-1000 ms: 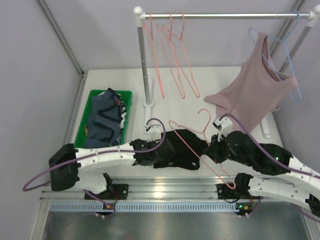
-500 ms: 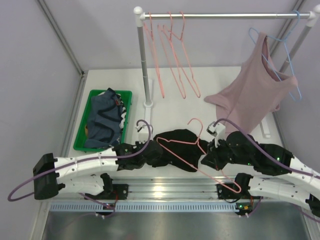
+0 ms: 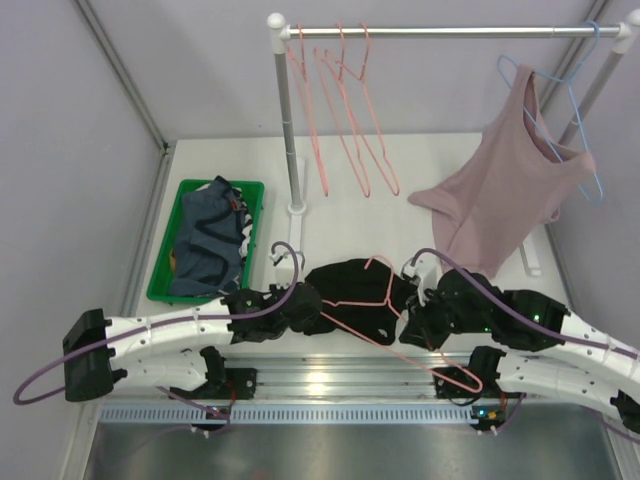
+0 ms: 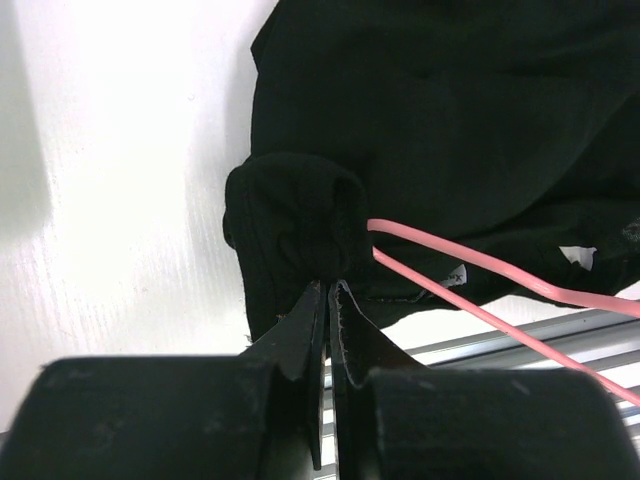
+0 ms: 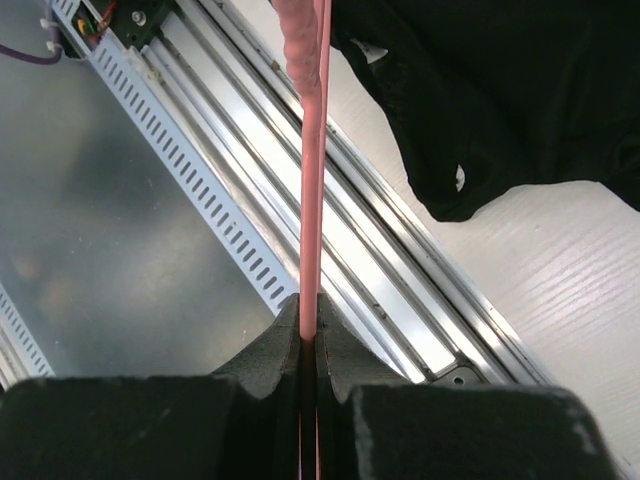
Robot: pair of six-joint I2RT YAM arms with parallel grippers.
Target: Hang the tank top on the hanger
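Far left you see: green bin (image 3: 165,252) holding crumpled dark blue-grey garment (image 3: 208,245) | your back edge: clothes rail (image 3: 450,31) carrying three spare pink hangers (image 3: 345,120) | your right: dusty-pink top (image 3: 505,190) hanging on light-blue hanger (image 3: 601,192) | underneath: white table (image 3: 350,215)

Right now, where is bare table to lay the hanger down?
Bare table lies behind the black tank top, between the rack post and the pink top. The front strip is crowded: the tank top and the held hanger fill it.

White arms (image 3: 170,325) w/ blk joints, purple cables (image 3: 285,243), blk fingers (image 4: 295,340).
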